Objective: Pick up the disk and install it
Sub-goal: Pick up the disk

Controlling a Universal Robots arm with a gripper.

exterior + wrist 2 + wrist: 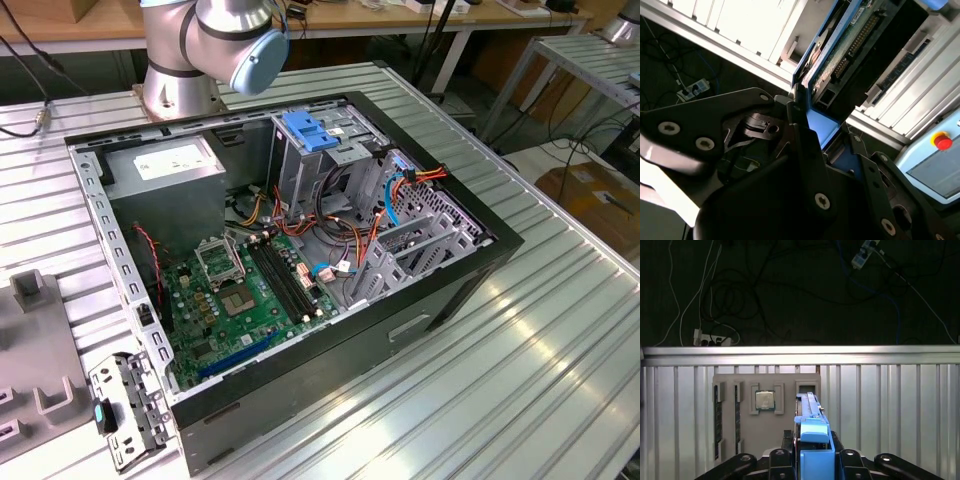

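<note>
1. Gripper (814,464) state: in both wrist views the black fingers (781,460) are closed on the disk (812,437), one on each flat side.
2. Disk position: it is held on edge between the jaws, off the table (890,410), with its bright blue carrier frame projecting past the fingertips.
3. In the second wrist view the disk (840,55) shows its green circuit-board face with a connector row, and the blue frame runs along the edge.
4. In the first wrist view a grey tray (765,435) lies on the slatted metal table beyond the disk. It carries a processor chip (765,400) in one recess and memory sticks (716,422) in slots beside it.
5. In the exterior view the open computer case (400,330) lies on its side on the table, with the motherboard (250,300) exposed.
6. A tall metal cage (300,175) inside the case is topped by a light-blue latch (308,130).
7. The arm's base (175,85) stands on the table just behind the case.
8. A red stop button (942,141) on a pale blue box appears in the second wrist view.
</note>
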